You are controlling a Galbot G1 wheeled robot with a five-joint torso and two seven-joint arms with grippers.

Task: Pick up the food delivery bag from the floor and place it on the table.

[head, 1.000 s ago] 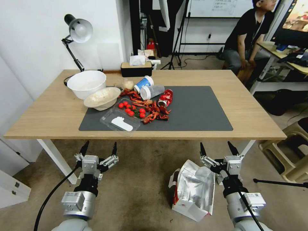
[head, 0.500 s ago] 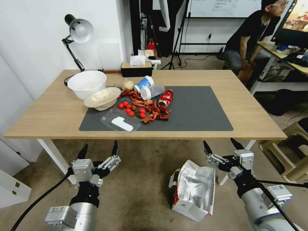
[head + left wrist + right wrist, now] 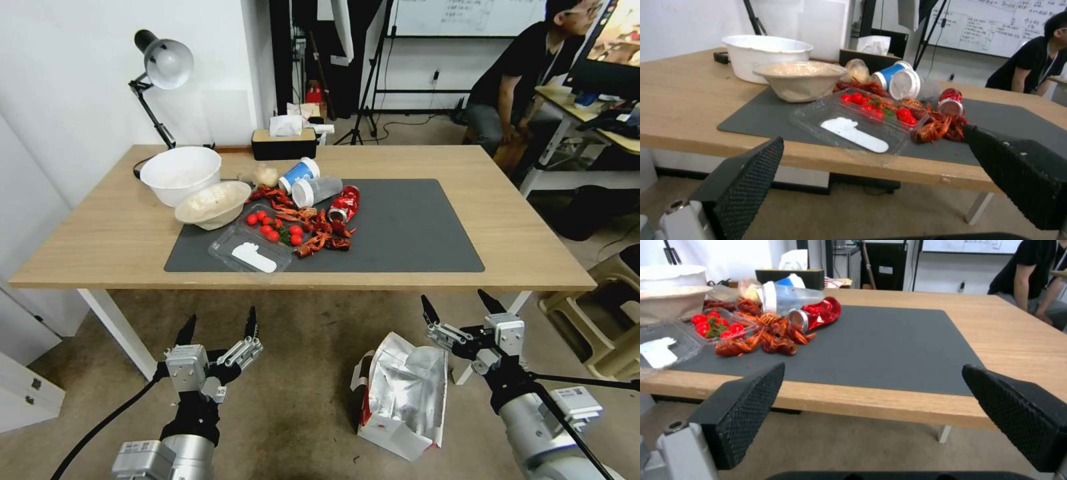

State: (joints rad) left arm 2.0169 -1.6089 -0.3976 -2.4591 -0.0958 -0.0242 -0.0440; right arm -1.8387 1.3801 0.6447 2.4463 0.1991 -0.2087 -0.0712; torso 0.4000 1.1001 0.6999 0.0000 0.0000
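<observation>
The food delivery bag, white with red sides and a crumpled silver foil lining, lies on the brownish floor in front of the table. My right gripper hangs open just above and right of the bag's top, apart from it. Over bare floor to the left, my left gripper is open and holds nothing. Both wrist views look over the table's front edge, between the spread fingers of the left gripper and the right gripper.
On the table's dark mat lie crayfish scraps, a crushed red can, cups, a clear tray of tomatoes and, partly, one of two bowls. A white table leg stands left; plastic stools right.
My left gripper has shifted right. My right gripper has barely moved. The bag has stayed put.
</observation>
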